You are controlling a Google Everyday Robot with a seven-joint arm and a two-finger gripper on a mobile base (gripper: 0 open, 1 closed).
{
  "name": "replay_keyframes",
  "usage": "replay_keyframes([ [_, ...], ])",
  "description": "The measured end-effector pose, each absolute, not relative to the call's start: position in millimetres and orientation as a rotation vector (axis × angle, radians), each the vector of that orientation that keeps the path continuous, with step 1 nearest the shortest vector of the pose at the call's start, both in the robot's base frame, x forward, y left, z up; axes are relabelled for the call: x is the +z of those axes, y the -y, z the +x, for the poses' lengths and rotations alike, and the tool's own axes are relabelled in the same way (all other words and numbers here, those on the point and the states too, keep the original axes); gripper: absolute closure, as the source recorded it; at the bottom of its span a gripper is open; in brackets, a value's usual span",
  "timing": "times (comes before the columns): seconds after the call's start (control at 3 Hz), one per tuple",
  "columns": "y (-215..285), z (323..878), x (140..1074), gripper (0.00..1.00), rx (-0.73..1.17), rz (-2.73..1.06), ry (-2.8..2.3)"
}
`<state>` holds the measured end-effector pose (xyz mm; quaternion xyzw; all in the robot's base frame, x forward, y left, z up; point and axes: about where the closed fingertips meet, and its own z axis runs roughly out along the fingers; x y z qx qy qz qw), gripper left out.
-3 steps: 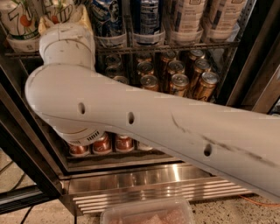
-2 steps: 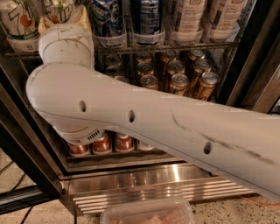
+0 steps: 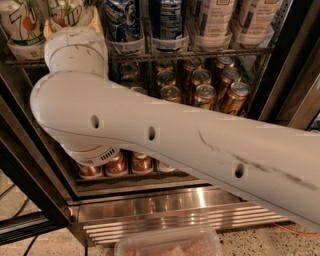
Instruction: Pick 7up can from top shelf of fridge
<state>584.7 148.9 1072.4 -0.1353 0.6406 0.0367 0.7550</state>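
Observation:
Two white 7up cans with green lettering stand at the left end of the top shelf point(image 3: 200, 53) of the fridge: one at the far left point(image 3: 21, 22), one beside it point(image 3: 67, 11). My white arm point(image 3: 150, 132) crosses the view from the lower right, and its wrist point(image 3: 75, 50) rises to the top shelf. My gripper point(image 3: 69, 19) sits just above the wrist, at the second 7up can, its fingers in view below the top edge.
Tall blue cans point(image 3: 167, 20) and whitish cans point(image 3: 215, 17) stand to the right on the top shelf. Short gold cans point(image 3: 205, 92) fill the middle rack, copper cans point(image 3: 117, 165) the lower one. The ribbed steel base point(image 3: 175, 215) and a plastic container point(image 3: 170, 245) lie below.

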Motion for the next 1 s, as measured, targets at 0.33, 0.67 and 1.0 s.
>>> replay_keyframes([
  [0.33,-156.0,579.7,1076.6,1.00,0.095,-0.309,-1.382],
  [0.67,-159.7,571.6,1087.6,1.00,0.145,-0.296,-1.355],
  [1.0,-157.4,560.0,1099.2,1.00,0.208,-0.267,-1.337],
])
